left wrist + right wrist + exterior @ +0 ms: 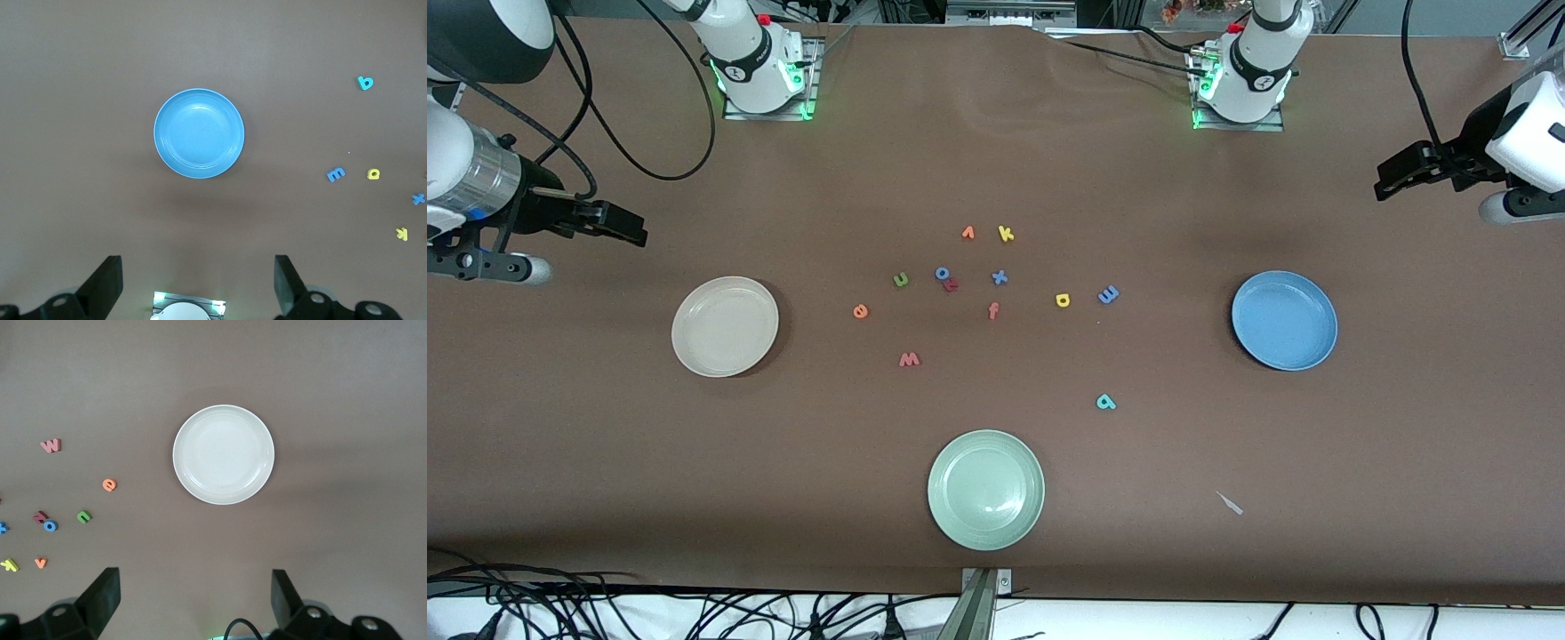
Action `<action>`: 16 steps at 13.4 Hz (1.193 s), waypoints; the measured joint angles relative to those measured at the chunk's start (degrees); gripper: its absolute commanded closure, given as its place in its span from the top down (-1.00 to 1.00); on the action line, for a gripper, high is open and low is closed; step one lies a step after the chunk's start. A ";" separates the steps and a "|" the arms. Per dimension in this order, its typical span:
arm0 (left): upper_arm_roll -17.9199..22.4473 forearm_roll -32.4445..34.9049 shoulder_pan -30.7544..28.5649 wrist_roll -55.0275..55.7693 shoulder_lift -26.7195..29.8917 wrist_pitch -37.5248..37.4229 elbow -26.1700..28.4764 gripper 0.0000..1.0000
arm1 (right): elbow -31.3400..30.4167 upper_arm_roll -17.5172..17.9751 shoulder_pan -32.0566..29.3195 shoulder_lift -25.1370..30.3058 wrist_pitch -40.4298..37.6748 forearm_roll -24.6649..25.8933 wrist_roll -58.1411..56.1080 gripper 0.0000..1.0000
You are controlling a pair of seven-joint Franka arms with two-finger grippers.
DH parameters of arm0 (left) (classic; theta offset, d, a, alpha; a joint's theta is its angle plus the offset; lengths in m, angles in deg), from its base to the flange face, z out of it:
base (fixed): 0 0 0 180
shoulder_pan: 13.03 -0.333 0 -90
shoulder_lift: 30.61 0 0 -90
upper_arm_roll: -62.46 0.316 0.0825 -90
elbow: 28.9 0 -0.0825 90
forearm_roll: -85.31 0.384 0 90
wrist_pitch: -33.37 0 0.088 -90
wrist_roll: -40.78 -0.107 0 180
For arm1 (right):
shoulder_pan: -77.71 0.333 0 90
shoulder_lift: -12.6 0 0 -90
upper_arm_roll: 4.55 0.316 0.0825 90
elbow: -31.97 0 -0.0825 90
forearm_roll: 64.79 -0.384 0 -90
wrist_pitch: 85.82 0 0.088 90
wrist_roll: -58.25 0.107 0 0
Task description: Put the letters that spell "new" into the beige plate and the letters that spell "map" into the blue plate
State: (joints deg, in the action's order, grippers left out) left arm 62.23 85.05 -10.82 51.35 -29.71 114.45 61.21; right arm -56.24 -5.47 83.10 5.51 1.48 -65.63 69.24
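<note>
— Grabbing the red r (951,285) for the green n (901,280) is your risk; the n lies apart, the r crowds the blue o.

— Noted. Left gripper (1392,182) and right gripper (627,229) hang spread, empty; beige plate (694,351) and blue plate (1312,351) bare.

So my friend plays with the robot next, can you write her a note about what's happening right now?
Left gripper: open, up over the table by the blue plate, waiting.
Right gripper: open, up by the beige plate, holding nothing.
Both plates hold no letters.
On the table between the plates: green n, orange e, red w, blue m, teal a, yellow p.
Done: nothing yet.
Left: n, e, w into beige; m, a, p into blue.
</note>
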 measured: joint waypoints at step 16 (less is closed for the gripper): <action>-1.44 0.00 -0.72 0.12 0.00 -0.11 0.00 1.00 | -0.13 -0.01 0.00 0.00 -0.05 0.07 0.00 1.00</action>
State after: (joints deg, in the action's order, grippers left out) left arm 60.79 85.05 -11.54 51.47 -29.71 114.34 61.21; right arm -56.37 -5.49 83.10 5.51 1.42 -65.56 69.24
